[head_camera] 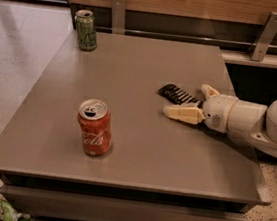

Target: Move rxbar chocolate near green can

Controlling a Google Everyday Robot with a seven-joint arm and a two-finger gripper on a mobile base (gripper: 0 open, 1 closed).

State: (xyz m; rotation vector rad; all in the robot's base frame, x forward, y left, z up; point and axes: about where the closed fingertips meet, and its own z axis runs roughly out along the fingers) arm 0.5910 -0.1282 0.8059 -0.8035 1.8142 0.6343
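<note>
The rxbar chocolate (178, 94), a flat black bar with white lettering, lies on the grey table (126, 131), right of centre. My gripper (185, 99) comes in low from the right and is open. Its near finger (182, 113) lies just in front of the bar, and its far finger (209, 91) is at the bar's right end. The bar rests on the table between them. The green can (86, 30) stands upright at the table's far left corner, well away from the bar.
An orange-red soda can (94, 127) stands upright at the front left of the table. A wooden wall with metal brackets (267, 35) runs behind the table. The floor lies to the left, and clutter sits under the front edge.
</note>
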